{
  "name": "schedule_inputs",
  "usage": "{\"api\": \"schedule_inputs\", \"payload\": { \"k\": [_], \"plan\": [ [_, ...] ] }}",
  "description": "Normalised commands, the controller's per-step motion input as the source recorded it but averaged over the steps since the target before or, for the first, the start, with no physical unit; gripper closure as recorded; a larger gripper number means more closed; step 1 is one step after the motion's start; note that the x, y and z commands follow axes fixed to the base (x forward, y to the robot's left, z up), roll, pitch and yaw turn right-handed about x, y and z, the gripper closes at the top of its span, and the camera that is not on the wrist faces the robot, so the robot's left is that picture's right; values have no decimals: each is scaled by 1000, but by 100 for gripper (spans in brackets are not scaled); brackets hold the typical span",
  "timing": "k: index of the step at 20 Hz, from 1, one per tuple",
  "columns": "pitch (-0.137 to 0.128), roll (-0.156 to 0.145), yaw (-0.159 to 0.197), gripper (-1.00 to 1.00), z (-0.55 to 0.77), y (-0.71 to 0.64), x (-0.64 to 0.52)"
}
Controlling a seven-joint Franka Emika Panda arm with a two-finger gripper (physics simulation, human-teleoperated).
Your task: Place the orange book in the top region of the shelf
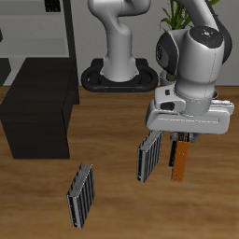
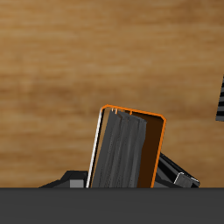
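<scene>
The orange book point(image 1: 184, 161) hangs upright under my gripper point(image 1: 177, 147), over the wooden table nearer its front edge. In the wrist view the orange book point(image 2: 128, 149) shows orange covers and a pale page edge, and it sits between my fingers point(image 2: 179, 177). The gripper point(image 2: 127, 180) is shut on it. The shelf point(image 1: 37, 112), a large matte black box with a flat top, stands well away across the table, beside the robot's base and farther back than the book. Nothing rests on its top.
One dark grey ribbed book point(image 1: 149, 155) stands right beside the held book. A second ribbed book point(image 1: 82, 196) stands near the front edge. A pale grey open-frame rack point(image 1: 51, 28) stands behind the shelf. The robot base point(image 1: 119, 73) is at the back.
</scene>
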Motion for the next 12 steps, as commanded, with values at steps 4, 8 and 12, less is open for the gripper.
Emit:
{"api": "schedule_inputs", "payload": {
  "k": [4,8,12],
  "plan": [
    [-87,-11,16,100,649,-275,-304],
    [-77,-19,-11,100,587,-348,-358],
    [-66,-11,-6,100,450,-377,-436]
  ]
}}
